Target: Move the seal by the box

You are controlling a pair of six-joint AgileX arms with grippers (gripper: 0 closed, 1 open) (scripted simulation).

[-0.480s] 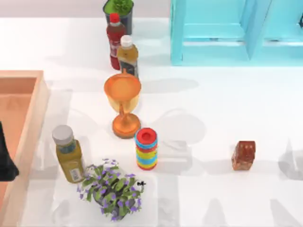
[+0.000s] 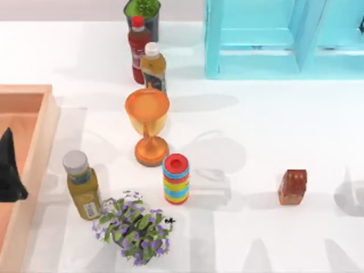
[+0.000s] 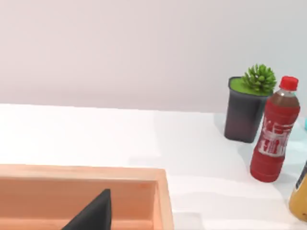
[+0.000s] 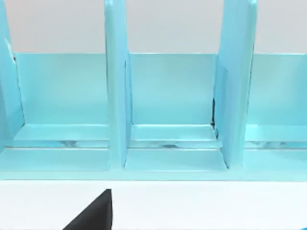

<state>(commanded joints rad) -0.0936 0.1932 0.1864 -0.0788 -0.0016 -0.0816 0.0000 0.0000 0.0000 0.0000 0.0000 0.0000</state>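
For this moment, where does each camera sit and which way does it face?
Top view: above the table, looking down; seal at right, box at left, left gripper over it.
Left wrist view: low over the box, facing the red bottle; both views share these.
Right wrist view: low, facing the turquoise cabinet.

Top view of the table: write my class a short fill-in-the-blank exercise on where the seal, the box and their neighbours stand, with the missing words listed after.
1. The seal stands on the table's ____ side, far from the box.
2. The box sits at the table's ____ edge.
3. The left gripper hangs over the ____.
4. The ring stack stands between the seal and the ____-capped yellow bottle.

Missing words: right; left; box; grey
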